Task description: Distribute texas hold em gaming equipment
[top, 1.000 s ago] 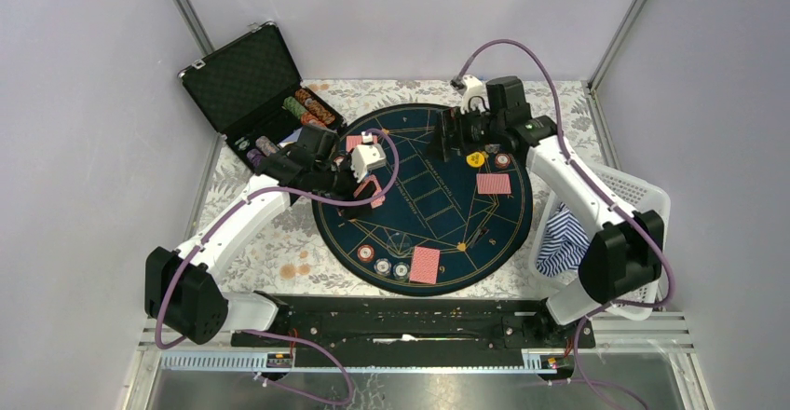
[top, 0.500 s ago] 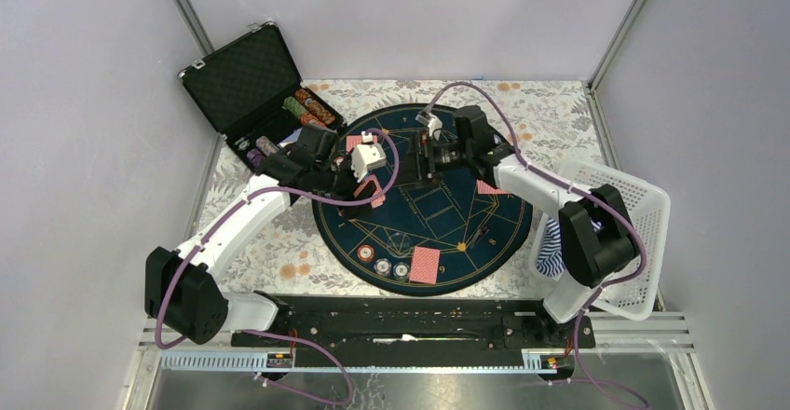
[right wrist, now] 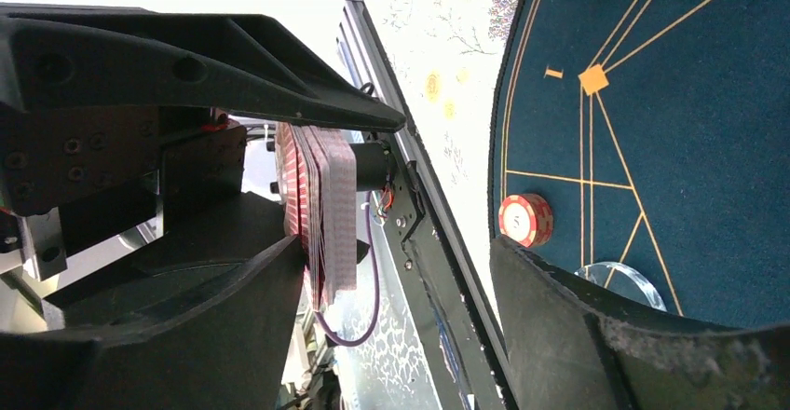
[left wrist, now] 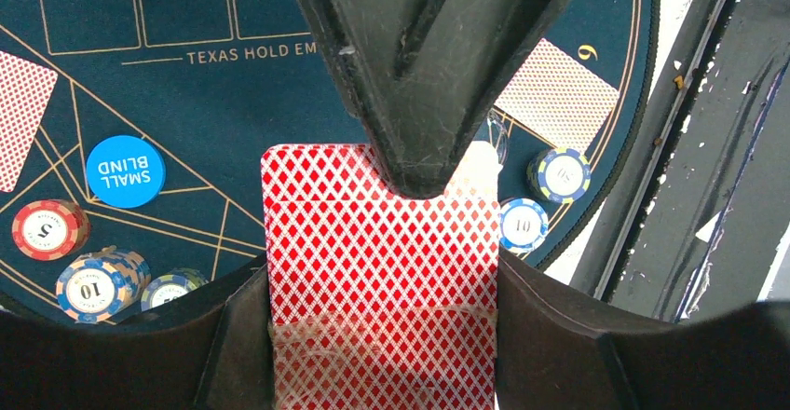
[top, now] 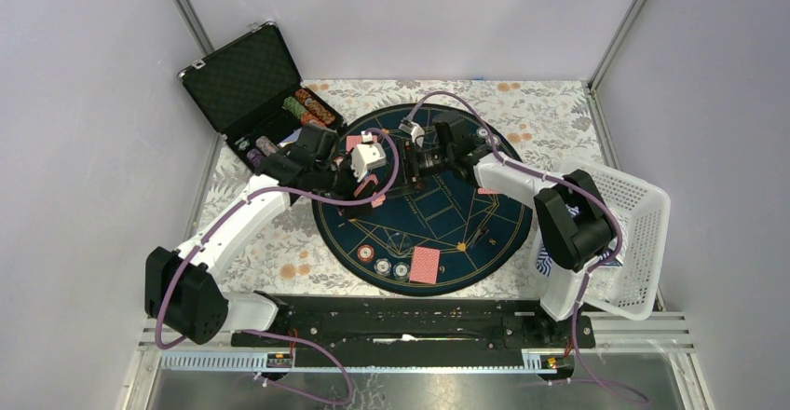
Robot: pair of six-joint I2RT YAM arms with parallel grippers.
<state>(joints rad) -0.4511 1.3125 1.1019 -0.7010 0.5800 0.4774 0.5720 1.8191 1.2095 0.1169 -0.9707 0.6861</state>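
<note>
Above the left part of the round dark-blue mat (top: 466,214), the left gripper (top: 370,189) is clamped on a squared deck of playing cards (left wrist: 382,242). The card backs show a red-and-white diamond lattice. The right gripper (right wrist: 396,261) stands with jaws apart, and the deck's end sits between them, close to one finger. A blue SMALL BLIND disc (left wrist: 125,170) and striped chips (left wrist: 90,289) lie on the mat.

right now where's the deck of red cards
Top view: the deck of red-backed cards is clamped in the left gripper, above the left side of the round mat, with the right gripper close beside it.
</note>
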